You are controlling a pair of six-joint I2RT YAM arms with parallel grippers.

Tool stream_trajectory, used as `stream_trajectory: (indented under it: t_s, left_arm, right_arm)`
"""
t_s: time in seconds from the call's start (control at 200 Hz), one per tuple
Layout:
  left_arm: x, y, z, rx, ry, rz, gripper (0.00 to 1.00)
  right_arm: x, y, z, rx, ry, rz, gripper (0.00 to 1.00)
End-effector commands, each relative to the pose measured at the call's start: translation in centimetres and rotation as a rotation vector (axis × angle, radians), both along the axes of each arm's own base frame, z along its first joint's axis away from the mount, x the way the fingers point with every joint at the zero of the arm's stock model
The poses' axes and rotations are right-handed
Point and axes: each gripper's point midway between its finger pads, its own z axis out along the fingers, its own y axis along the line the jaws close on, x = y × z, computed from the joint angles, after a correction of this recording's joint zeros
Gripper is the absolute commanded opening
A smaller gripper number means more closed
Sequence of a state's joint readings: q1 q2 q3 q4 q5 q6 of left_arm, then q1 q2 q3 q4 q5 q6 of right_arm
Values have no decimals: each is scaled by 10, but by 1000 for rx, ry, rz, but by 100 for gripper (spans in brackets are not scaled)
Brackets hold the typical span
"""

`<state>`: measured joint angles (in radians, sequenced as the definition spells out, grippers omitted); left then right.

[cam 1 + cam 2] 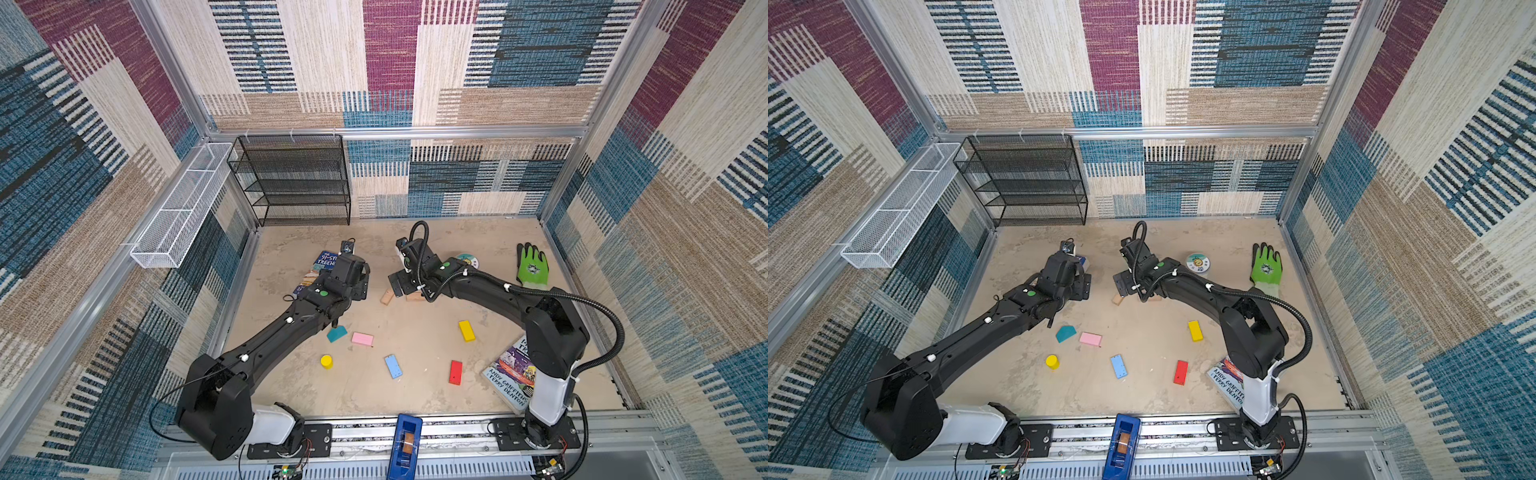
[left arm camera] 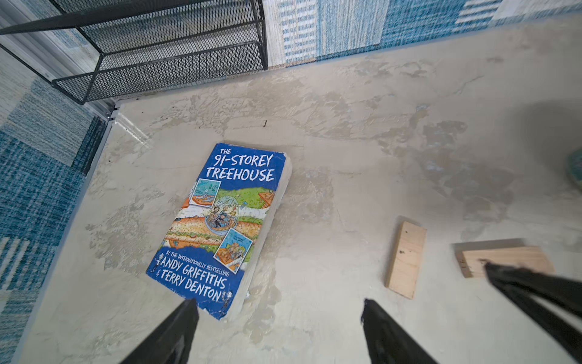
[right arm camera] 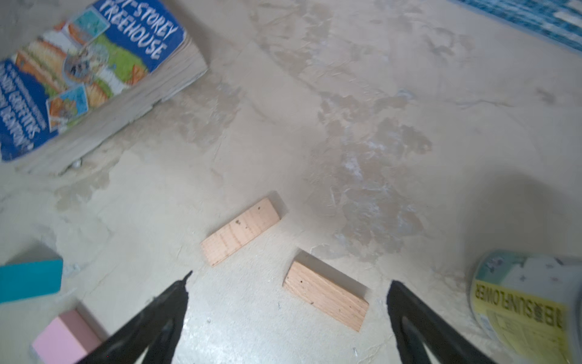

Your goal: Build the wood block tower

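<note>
Right tool (image 3: 290,279) hangs over the far middle of the tabletop (image 1: 415,399) with its jaws spread wide and nothing in them. The right plain slab (image 3: 326,294) lies flat just beyond those open jaws, so the tool looks lined up to take that piece first, probably as a base. Left tool (image 2: 279,302) is likewise wide apart and empty, poised over bare surface between the blue paperback (image 2: 220,227) and the left plain slab (image 2: 406,258). It seems to stand aside so the two arms do not crowd one spot. No tower exists yet: every block sits singly on the tabletop. Nearer, spread apart, are the teal house piece (image 1: 336,333) with the pink block (image 1: 362,338) just beside it, the yellow cylinder (image 1: 326,361), the light blue block (image 1: 393,365), the red block (image 1: 456,372) and the yellow block (image 1: 466,331). Such scatter leaves room for jaws around each piece. The yellow jar (image 3: 519,302) sits near the target slab on its right, and the outer finger could nudge it.
</note>
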<state>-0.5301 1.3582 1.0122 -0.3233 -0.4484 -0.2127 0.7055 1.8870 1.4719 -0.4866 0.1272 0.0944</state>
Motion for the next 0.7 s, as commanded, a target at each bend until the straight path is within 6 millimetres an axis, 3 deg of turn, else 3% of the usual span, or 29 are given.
stream_trajectory:
  t_s: [0.0, 0.24, 0.28, 0.31, 0.696]
  left_arm:
    - [-3, -1, 10, -39, -31, -43, 86]
    - [-13, 17, 16, -95, -52, -25, 86]
    - [-15, 20, 17, -100, -54, -21, 86]
    - [-15, 22, 17, -102, -56, -17, 86]
    - [-19, 39, 15, -122, -58, 19, 86]
  right_arm:
    - [-12, 18, -12, -41, 35, 223, 100]
    - [-10, 36, -34, -61, 74, 334, 100]
    - [-11, 34, -46, -84, 102, 336, 100]
    - [-6, 38, -42, -85, 91, 343, 100]
    - [2, 38, -79, -177, 118, 383, 100]
